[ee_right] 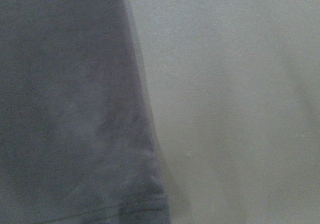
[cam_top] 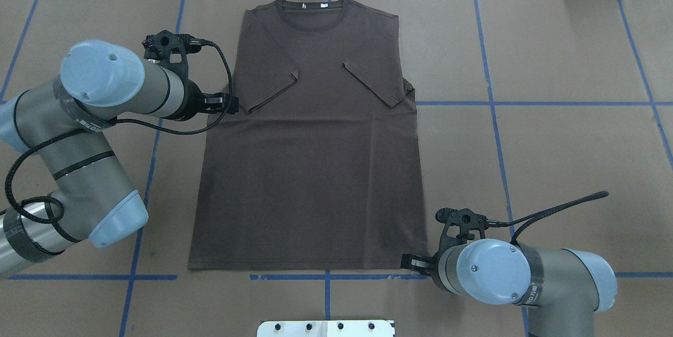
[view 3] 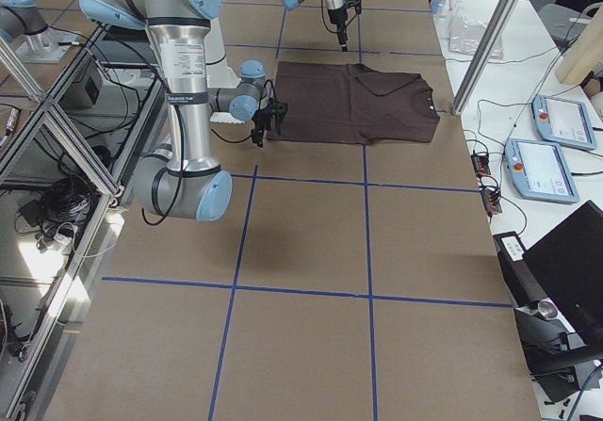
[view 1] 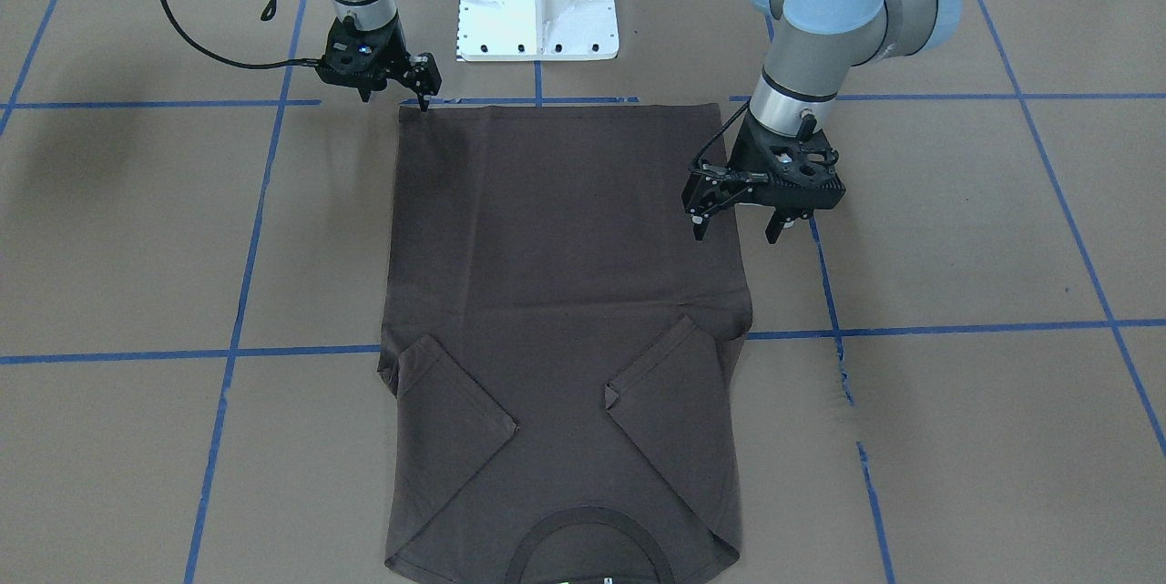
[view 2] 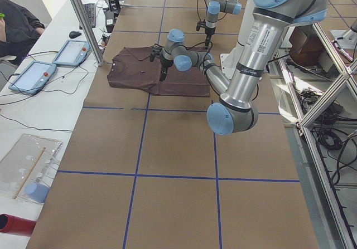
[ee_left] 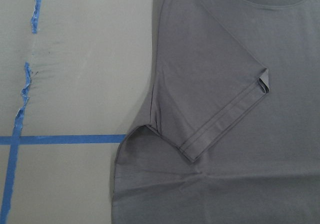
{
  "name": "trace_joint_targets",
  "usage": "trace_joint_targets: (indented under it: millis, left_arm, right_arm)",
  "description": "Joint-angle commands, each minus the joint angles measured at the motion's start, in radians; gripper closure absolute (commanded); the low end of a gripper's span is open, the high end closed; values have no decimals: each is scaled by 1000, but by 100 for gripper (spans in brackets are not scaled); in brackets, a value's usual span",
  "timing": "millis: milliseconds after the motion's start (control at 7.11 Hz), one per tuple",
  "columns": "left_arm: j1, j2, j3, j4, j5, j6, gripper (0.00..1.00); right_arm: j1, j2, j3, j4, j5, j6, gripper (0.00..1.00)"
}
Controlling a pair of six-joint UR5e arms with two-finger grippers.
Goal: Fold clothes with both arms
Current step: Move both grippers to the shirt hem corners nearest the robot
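t-shirt [view 1: 565, 229] is laid flat on the brown table [view 1: 956, 229] and fills the middle of the front-facing view. its collar [view 1: 583, 520] is seen at the bottom edge and its hem [view 1: 547, 110] along the top. both sleeves [view 1: 455, 411] are folded inward across the body.

right gripper [view 1: 424, 99] is found at the upper left of that view, its tip set down at the hem corner. whether the fingers are pressed onto cloth cannot be told (they are seen end-on there, and the right wrist view is a blur of cloth edge and table).

left gripper [view 1: 736, 227] is seen at the right of the same view. its fingers [view 1: 700, 224] are spread wide and hover over the shirt's side edge, above the folded sleeve. nothing is held.

step in hand, as judged: grips are being taken for the next fold.

for a clean fold:
- both layers at the hem corner should be pinched, not the top one alone.
- the left gripper should be lowered squarely over the side edge, one finger on each side of it, and closed only once cloth lies between them.
- the two holds should be raised together and level, so the thin knit is not dragged askew and the tucked sleeves are not pulled open.
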Motion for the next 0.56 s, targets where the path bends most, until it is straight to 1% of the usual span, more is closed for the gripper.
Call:
trace_joint_targets:
  millis: [0, 141, 281, 422]
  left_arm:
    - [-1, 1, -8, 4, 0, 0, 0]
    - [-1, 1, -11, 6, 0, 0, 0]
    - [-1, 3, -13, 7, 0, 0, 0]
    - [-1, 3, -13, 7, 0, 0, 0]
  right_arm:
    - [1, 7, -7, 1, 4, -1, 30]
    - [9, 13, -7, 1, 7, -1, 58]
    - [15, 15, -7, 1, 11, -1, 81]
    - [28, 15, -6, 1, 26, -3, 95]
